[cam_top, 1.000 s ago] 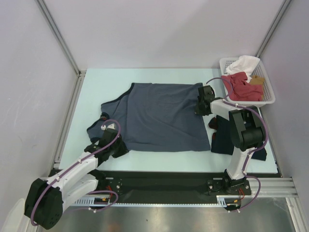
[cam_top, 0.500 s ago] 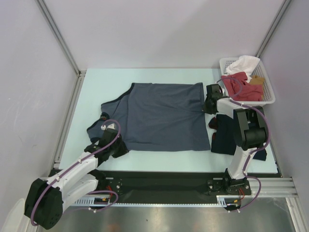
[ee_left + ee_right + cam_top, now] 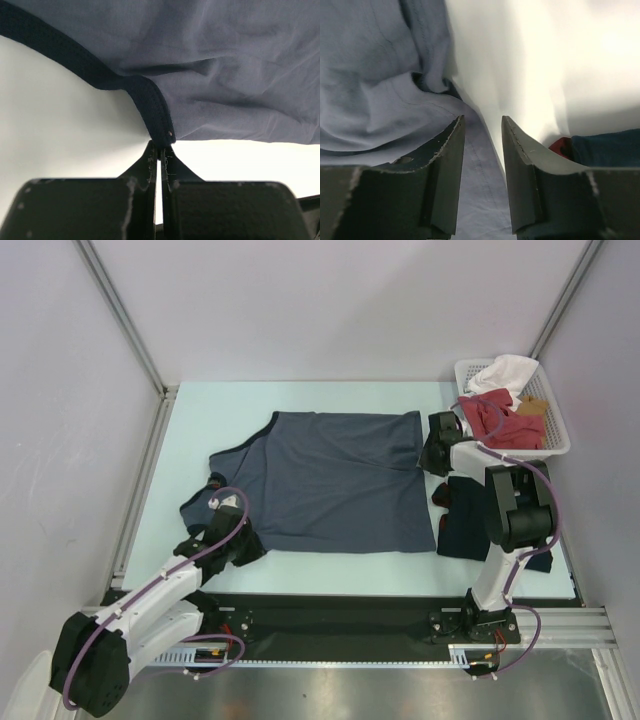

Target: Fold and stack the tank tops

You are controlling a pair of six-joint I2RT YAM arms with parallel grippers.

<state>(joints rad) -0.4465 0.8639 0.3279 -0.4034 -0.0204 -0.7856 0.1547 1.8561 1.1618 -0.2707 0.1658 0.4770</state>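
The left pincer (image 3: 161, 149) is pressed together on the dark-trimmed edge of the slate-blue tank top (image 3: 235, 60), the trim bunching into a small fold right at its tips. The right pincer (image 3: 482, 120) stands spread, jaws apart and holding nothing, partway along the top's right edge, one finger over the cloth and the other over bare tabletop (image 3: 530, 60). Seen from above, the slate-blue tank top (image 3: 340, 485) lies spread flat across the middle of the tabletop (image 3: 220, 420), the left pincer (image 3: 235, 545) at its near left corner and the right pincer (image 3: 432, 455) at its right edge. Just right of the top lies the dark navy tank top (image 3: 465, 520) — a compact bundle with a bit of reddish trim showing, partly under the right arm. At the far right corner sits a white basket (image 3: 560, 435) holding a red garment (image 3: 500, 420) and a white garment (image 3: 505, 372).
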